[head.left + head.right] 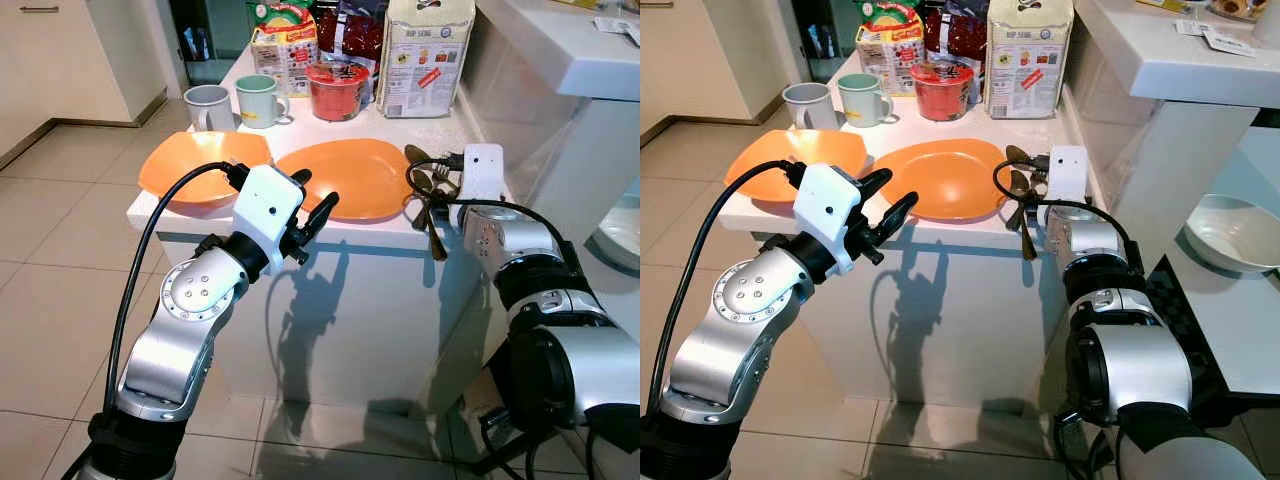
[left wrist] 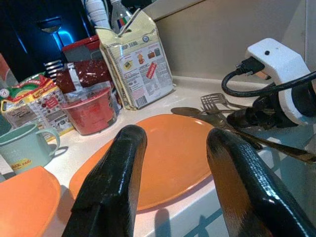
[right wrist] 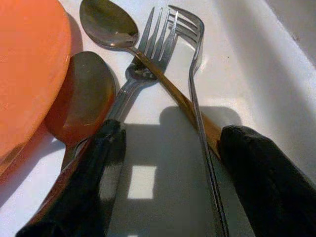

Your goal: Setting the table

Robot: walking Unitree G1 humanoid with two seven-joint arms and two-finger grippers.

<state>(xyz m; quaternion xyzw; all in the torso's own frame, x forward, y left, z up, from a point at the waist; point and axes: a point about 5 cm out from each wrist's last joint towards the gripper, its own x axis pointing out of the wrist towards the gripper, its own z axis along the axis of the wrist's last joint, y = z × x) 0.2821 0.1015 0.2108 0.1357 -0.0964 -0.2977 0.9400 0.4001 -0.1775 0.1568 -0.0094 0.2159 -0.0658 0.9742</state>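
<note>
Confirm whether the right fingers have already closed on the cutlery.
No: the right gripper's fingers stand apart on either side of the cutlery, which lies on the counter.

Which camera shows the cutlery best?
The right wrist view: the forks and spoons lie close up between the open right gripper. The eye views show a small, dark bundle; the left wrist view sees them low, partly hidden.

I see a paper flour bag [image 1: 428, 55] at 12 o'clock on the worktop [image 1: 440, 128], red tub [image 1: 337, 90] beside it, snack packets [image 1: 284, 45] further left.
</note>
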